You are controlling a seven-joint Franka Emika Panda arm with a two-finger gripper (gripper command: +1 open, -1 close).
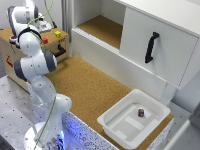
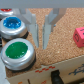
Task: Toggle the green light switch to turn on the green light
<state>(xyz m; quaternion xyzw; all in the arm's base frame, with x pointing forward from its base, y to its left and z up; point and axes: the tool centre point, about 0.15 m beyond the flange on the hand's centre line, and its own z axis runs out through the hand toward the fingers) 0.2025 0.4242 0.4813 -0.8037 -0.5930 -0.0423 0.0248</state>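
Arm (image 1: 36, 65) folded upward, wrist bent down toward the exterior view's left.
Gripper (image 2: 39, 24) pointed down, its 2 translucent fingers (image 2: 48, 22) held slightly apart, grasping nothing.

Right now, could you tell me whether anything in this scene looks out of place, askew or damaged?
Nothing looks damaged or spilled. The one odd item is a small dark object lying alone inside the white bin; it is too small to identify. The gripper stands nearly shut beside the green button.
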